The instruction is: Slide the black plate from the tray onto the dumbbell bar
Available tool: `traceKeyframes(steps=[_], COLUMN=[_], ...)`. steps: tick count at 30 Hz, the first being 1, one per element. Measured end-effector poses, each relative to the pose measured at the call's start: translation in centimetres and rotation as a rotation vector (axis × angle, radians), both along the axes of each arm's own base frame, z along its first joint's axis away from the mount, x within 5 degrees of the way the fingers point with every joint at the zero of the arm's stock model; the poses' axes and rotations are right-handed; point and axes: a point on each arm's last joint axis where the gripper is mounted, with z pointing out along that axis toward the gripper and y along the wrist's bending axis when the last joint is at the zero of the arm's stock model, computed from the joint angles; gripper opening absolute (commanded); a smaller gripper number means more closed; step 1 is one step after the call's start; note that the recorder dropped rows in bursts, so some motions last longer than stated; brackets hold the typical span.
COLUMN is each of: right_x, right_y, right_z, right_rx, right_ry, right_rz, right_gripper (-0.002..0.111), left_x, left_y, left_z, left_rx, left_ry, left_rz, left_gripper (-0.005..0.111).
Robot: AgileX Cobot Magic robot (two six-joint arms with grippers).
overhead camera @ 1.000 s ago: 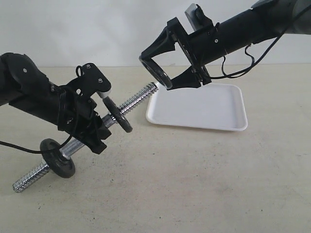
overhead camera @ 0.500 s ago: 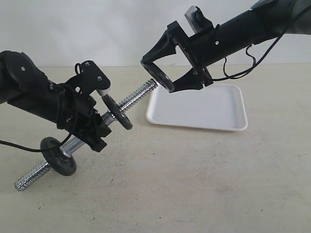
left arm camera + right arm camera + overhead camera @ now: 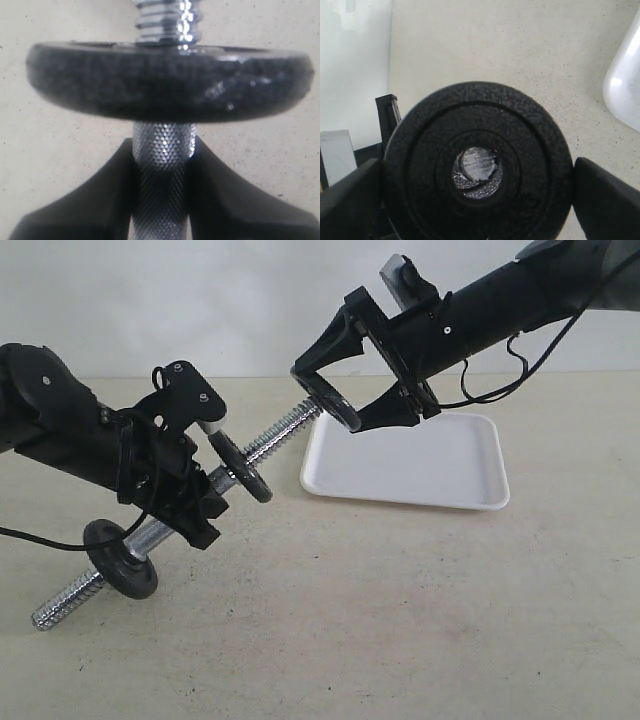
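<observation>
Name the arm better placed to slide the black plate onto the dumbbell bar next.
Right. The right pincer grips the black plate at the threaded tip of the dumbbell bar, which shows through the plate's centre hole. The left pincer is clamped on the bar's knurled middle, holding it up.

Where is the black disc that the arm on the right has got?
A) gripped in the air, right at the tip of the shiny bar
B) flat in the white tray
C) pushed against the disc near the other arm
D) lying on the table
A: the right gripper clamps the black plate by its rim at the dumbbell bar's threaded tip.
</observation>
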Motion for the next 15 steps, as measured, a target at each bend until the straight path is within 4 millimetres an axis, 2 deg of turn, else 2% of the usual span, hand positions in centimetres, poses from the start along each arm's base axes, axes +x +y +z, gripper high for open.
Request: traceKeyframes(steps=[15], right_x=[-0.27], right_y=[0.97], right_z=[-0.03], right_rx=[-0.003], right_ry=[-0.007], right_rz=[0.012], right_gripper=[0.000], left_x=[0.02], left_y=[0.00], left_z=[0.01], left_rx=[0.000], left_ry=[-0.002], left_rz=[0.001], left_gripper=[0.004])
